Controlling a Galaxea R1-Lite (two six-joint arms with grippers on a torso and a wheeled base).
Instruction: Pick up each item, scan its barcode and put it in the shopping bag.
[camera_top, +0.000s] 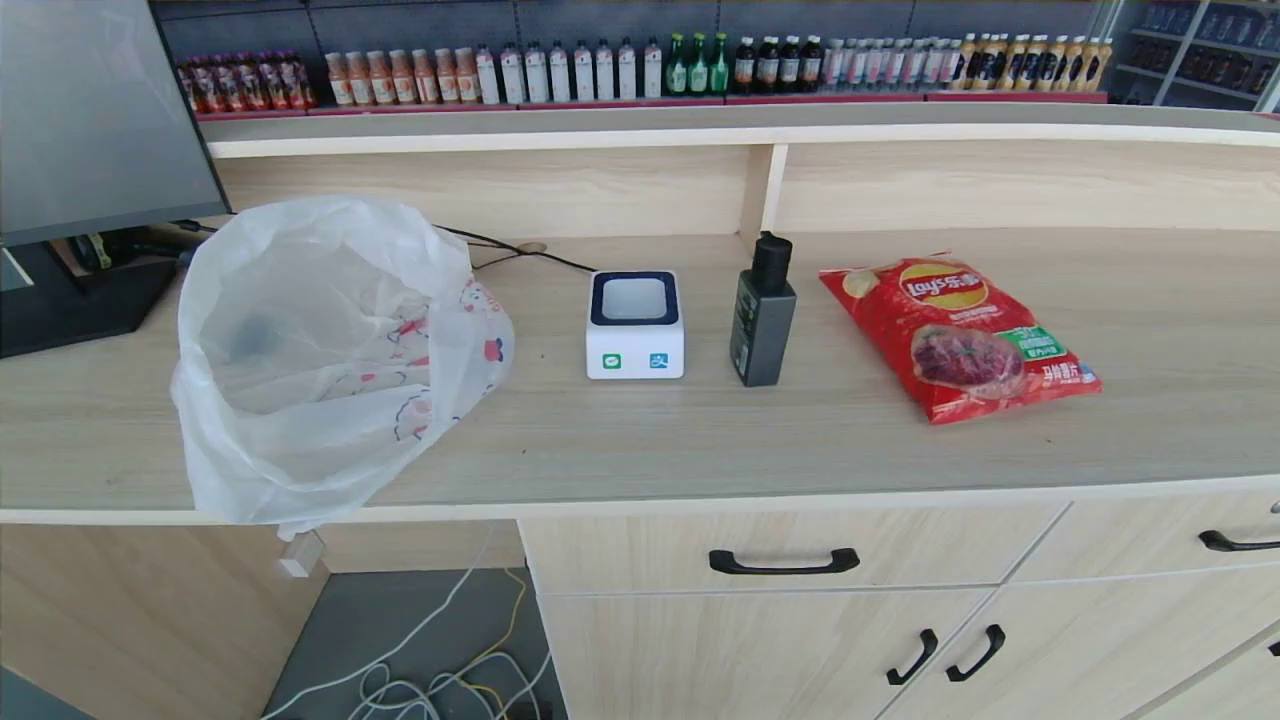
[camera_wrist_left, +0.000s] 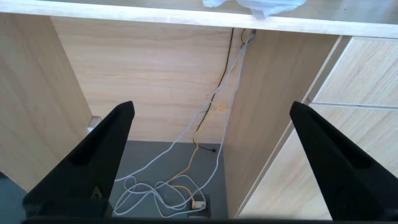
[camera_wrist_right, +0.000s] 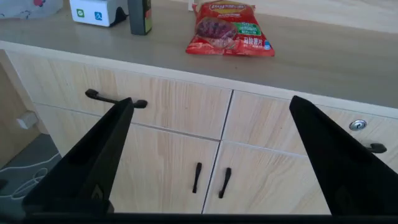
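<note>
you have one red bag of chips (camera_top: 955, 335), one dark bottle (camera_top: 763, 315), one white scanner (camera_top: 635, 325) and one translucent shopping bag (camera_top: 320, 350), all on the wooden counter (camera_top: 700, 440). the shopping bag stands open towards the left, the scanner is near its right, the bottle is upright just beside the scanner, and the chips lie flat farther right. your left gripper (camera_wrist_left: 208, 162) is spread wide and holds nothing, below the counter edge, facing cables (camera_wrist_left: 180, 186) on the floor. your right gripper (camera_wrist_right: 208, 162) is equally wide and empty, before the drawers (camera_wrist_right: 168, 106).
</note>
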